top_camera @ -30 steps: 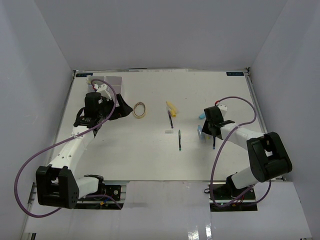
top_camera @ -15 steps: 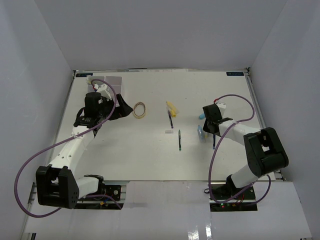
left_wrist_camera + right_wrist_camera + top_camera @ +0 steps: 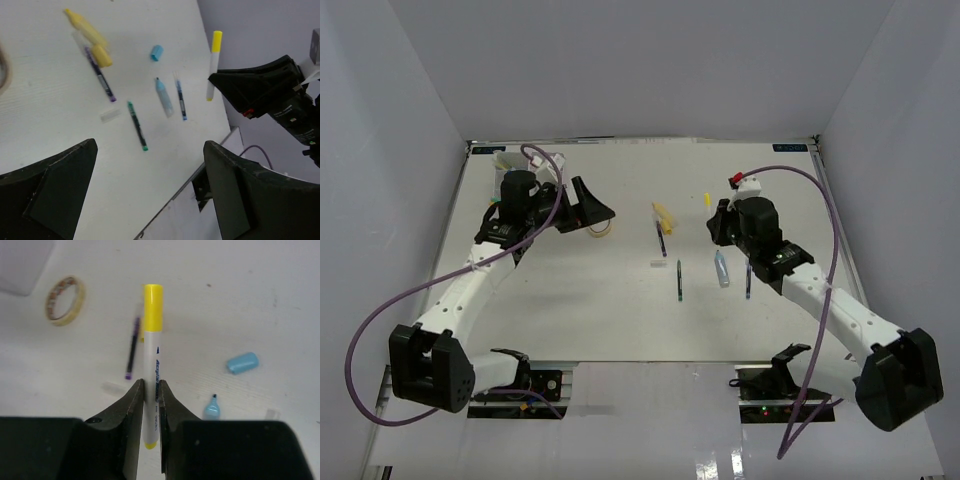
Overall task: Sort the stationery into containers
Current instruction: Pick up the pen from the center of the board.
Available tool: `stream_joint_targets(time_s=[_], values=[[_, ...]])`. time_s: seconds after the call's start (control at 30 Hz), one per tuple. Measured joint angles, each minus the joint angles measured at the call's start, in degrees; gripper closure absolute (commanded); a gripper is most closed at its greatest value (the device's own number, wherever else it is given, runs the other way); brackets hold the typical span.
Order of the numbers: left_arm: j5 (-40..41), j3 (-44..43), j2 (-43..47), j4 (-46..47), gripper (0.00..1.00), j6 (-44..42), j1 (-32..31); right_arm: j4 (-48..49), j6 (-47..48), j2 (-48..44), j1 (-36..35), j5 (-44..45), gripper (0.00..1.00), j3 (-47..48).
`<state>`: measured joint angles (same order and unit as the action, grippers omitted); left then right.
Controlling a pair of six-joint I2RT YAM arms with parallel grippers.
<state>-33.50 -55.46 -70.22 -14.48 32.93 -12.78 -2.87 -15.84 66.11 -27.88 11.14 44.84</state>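
My right gripper (image 3: 151,395) is shut on a white marker with a yellow cap (image 3: 153,335) and holds it above the table; in the top view the gripper (image 3: 714,218) is right of centre. Below it lie a dark purple pen (image 3: 131,347), a light blue cap (image 3: 242,362), a light blue marker (image 3: 163,97) and the tan ring (image 3: 65,300). My left gripper (image 3: 150,200) is open and empty, raised over the table's left part (image 3: 595,207). A yellow marker (image 3: 85,30), green pen (image 3: 136,125) and blue pen (image 3: 180,100) lie on the table. The white tray is mostly hidden.
A small clear cap (image 3: 110,115) lies between the purple and green pens. A pale corner (image 3: 20,265) shows at the far left by the ring. White walls close in the table on three sides. The near table edge (image 3: 200,165) runs below the pens.
My right gripper has lifted the yellow-capped marker off the table and moved left and farther out. My left gripper has swung right and turned toward the pens.
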Motion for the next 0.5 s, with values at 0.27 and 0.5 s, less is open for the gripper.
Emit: stream_joint_targets(time_s=[0.27, 0.5], values=[[0.50, -6.91, -1.55, 3.23, 0.02, 7.63, -13.57, 8.33, 6.32, -7.41, -9.73, -14.01, 0.88, -1.57], [8.87, -9.05, -5.33, 3.67, 0.13, 11.47, -21.38, 11.91, 7.72, -9.07, -12.09, -19.17, 0.86, -4.09]])
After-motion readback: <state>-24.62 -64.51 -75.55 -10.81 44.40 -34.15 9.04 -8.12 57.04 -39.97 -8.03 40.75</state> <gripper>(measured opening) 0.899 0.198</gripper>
